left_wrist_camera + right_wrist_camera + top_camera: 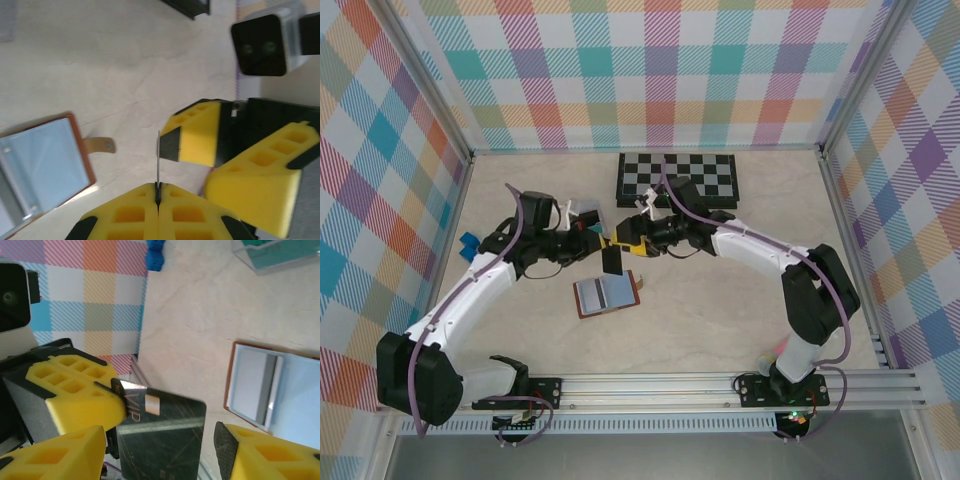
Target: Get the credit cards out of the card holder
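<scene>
A dark credit card (165,440) with gold "VIP" lettering hangs in the air above the table. My left gripper (158,189) is shut on one of its corners, and the card shows there as a thin upright edge (158,157). My right gripper (162,447) is open, one finger on each side of the card, and its right pad (225,447) stands clear of it. In the top view both grippers, left (603,243) and right (632,238), meet over the table's middle with the card (612,261) below them. The card holder (607,295) lies open on the table, blue-grey lining up (280,390).
A clear plastic tray (270,262) with something teal in it stands behind the left gripper (582,212). A small blue block (156,255) lies near the left wall. The chessboard (678,178) lies at the back. The holder's clasp tab (100,145) sticks out to the right.
</scene>
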You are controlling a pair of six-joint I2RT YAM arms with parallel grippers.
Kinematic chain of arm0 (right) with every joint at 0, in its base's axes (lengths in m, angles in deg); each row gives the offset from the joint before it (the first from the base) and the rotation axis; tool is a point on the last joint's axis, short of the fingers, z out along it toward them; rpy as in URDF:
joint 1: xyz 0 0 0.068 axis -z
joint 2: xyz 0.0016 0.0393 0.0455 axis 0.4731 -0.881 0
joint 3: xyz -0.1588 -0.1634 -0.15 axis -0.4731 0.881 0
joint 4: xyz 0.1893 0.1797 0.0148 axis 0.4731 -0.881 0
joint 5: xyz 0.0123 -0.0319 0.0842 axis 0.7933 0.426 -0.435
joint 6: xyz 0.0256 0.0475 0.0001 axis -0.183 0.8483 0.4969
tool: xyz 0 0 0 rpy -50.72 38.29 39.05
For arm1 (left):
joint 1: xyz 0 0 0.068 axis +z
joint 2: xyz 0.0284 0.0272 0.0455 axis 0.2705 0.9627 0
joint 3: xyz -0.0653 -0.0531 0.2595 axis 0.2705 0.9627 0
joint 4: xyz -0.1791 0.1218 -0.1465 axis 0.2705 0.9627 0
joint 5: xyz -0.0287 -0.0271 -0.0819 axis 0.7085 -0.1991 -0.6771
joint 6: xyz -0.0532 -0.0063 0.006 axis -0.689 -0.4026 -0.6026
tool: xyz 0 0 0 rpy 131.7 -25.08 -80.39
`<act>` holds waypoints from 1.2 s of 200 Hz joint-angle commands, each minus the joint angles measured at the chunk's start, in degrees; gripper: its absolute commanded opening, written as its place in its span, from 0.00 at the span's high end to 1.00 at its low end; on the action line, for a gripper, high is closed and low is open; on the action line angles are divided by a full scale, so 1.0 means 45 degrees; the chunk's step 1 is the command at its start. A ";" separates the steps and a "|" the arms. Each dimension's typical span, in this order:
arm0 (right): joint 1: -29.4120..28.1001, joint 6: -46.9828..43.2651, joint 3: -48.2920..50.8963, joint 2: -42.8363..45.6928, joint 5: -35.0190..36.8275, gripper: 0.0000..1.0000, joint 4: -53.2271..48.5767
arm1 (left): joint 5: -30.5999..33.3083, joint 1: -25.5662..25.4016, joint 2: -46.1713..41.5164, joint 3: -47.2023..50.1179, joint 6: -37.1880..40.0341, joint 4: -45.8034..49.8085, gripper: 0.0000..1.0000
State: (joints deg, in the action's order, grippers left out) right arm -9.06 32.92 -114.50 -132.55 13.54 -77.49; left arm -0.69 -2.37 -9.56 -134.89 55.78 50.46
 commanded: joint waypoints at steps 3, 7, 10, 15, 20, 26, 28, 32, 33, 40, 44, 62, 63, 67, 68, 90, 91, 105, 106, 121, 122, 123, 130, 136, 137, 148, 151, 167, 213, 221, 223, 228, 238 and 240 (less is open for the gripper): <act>0.0102 0.0642 -0.0315 0.0108 -0.1243 0.38 0.0996 | -0.1711 0.0390 0.0047 -0.0399 -0.1121 -0.1551 1.00; 0.0123 0.0829 -0.0230 0.0139 -0.1384 0.39 0.1267 | -0.1750 0.0432 0.0030 -0.0400 -0.1221 -0.1685 1.00; 0.0151 0.0988 -0.0141 0.0156 -0.1475 0.39 0.1523 | -0.1790 0.0466 0.0034 -0.0400 -0.1292 -0.1787 1.00; 0.0178 0.1281 0.0027 0.0211 -0.1671 0.39 0.2047 | -0.1867 0.0529 0.0030 -0.0392 -0.1384 -0.1856 1.00; 0.0193 0.1543 0.0175 0.0253 -0.1833 0.39 0.2513 | -0.1974 0.0583 0.0026 -0.0381 -0.1451 -0.2185 1.00; 0.0197 0.1757 0.0287 0.0315 -0.1924 0.40 0.2848 | -0.2030 0.0623 0.0045 -0.0400 -0.1500 -0.2402 1.00; 0.0201 0.1801 0.0308 0.0331 -0.1959 0.40 0.2915 | -0.2048 0.0632 0.0055 -0.0430 -0.1492 -0.2418 1.00; 0.0203 0.1852 0.0320 0.0374 -0.2006 0.41 0.3022 | -0.2091 0.0645 0.0088 -0.0445 -0.1486 -0.2429 1.00; 0.0203 0.1867 0.0321 0.0384 -0.2021 0.41 0.3022 | -0.2105 0.0650 0.0086 -0.0452 -0.1485 -0.2429 1.00; 0.0203 0.1905 0.0322 0.0445 -0.2097 0.44 0.3100 | -0.2175 0.0691 0.0165 -0.0540 -0.1426 -0.2367 1.00; 0.0204 0.1901 0.0321 0.0480 -0.2131 0.45 0.3131 | -0.2216 0.0722 0.0213 -0.0564 -0.1387 -0.2303 1.00; 0.0217 0.1934 0.0369 0.0661 -0.2150 0.51 0.3156 | -0.2372 0.0876 0.0309 -0.0558 -0.1377 -0.2271 1.00; 0.0220 0.1937 0.0374 0.0675 -0.2151 0.52 0.3157 | -0.2382 0.0882 0.0304 -0.0547 -0.1371 -0.2272 1.00; 0.0222 0.1966 0.0379 0.0702 -0.2145 0.53 0.3165 | -0.2377 0.0932 0.0301 -0.0538 -0.1389 -0.2260 1.00; 0.0232 0.1962 0.0389 0.0705 -0.2149 0.53 0.3162 | -0.2385 0.0940 0.0310 -0.0537 -0.1397 -0.2257 1.00; 0.0327 0.2359 0.0675 0.0853 -0.2138 0.59 0.3629 | -0.2505 0.1227 0.0193 -0.0427 -0.1437 -0.2281 1.00; 0.0333 0.2374 0.0712 0.0853 -0.2136 0.59 0.3657 | -0.2508 0.1234 0.0198 -0.0424 -0.1431 -0.2287 1.00; 0.0406 0.2716 0.0967 0.0918 -0.2137 0.62 0.4093 | -0.2651 0.1374 0.0141 -0.0309 -0.1493 -0.2396 1.00; 0.0412 0.2738 0.0986 0.0930 -0.2135 0.62 0.4123 | -0.2669 0.1376 0.0123 -0.0306 -0.1498 -0.2422 1.00; 0.0471 0.2977 0.1167 0.0961 -0.2131 0.66 0.4392 | -0.2778 0.1489 0.0067 -0.0176 -0.1626 -0.2573 1.00; 0.0473 0.2985 0.1174 0.0971 -0.2132 0.67 0.4400 | -0.2790 0.1492 0.0066 -0.0161 -0.1633 -0.2579 1.00; 0.0475 0.2990 0.1177 0.0966 -0.2133 0.67 0.4404 | -0.2807 0.1493 0.0066 -0.0154 -0.1636 -0.2592 1.00; 0.0477 0.3064 0.1228 0.0995 -0.2131 0.70 0.4494 | -0.2853 0.1519 0.0067 -0.0084 -0.1705 -0.2707 1.00; 0.0477 0.3124 0.1239 0.0997 -0.2143 0.74 0.4576 | -0.2876 0.1514 0.0079 -0.0029 -0.1781 -0.2802 1.00; 0.0476 0.3137 0.1239 0.0989 -0.2148 0.74 0.4590 | -0.2879 0.1514 0.0082 -0.0009 -0.1788 -0.2811 1.00; 0.0476 0.3254 0.1239 0.0984 -0.2201 0.81 0.4760 | -0.2965 0.1529 0.0074 0.0133 -0.2083 -0.3143 1.00; 0.0476 0.3290 0.1220 0.0994 -0.2200 0.83 0.4792 | -0.2982 0.1516 0.0069 0.0184 -0.2176 -0.3249 1.00; 0.0476 0.3490 0.1182 0.0988 -0.2186 0.89 0.5023 | -0.3064 0.1514 0.0071 0.0424 -0.2672 -0.3719 0.93; 0.0457 0.3993 0.0895 0.0779 -0.2245 0.90 0.5514 | -0.3326 0.1340 -0.0079 0.1013 -0.3436 -0.4986 0.79; 0.0457 0.4082 0.0869 0.0730 -0.2223 0.90 0.5596 | -0.3383 0.1273 -0.0093 0.1050 -0.3454 -0.5122 0.79; 0.0457 0.4086 0.0858 0.0713 -0.2234 0.90 0.5608 | -0.3402 0.1264 -0.0096 0.1046 -0.3470 -0.5158 0.79; 0.0457 0.4102 0.0832 0.0689 -0.2211 0.90 0.5621 | -0.3464 0.1243 -0.0116 0.1083 -0.3470 -0.5215 0.79; 0.0466 0.4117 0.0810 0.0633 -0.2154 0.90 0.5593 | -0.3491 0.1202 -0.0162 0.1083 -0.3477 -0.5266 0.79; 0.0464 0.4124 0.0809 0.0640 -0.2143 0.90 0.5593 | -0.3503 0.1202 -0.0153 0.1089 -0.3461 -0.5287 0.80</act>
State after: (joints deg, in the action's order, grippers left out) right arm -6.83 50.34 -109.26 -129.65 4.58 -55.68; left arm -14.03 3.79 -8.65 -130.69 41.39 30.51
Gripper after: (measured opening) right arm 0.102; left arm 0.211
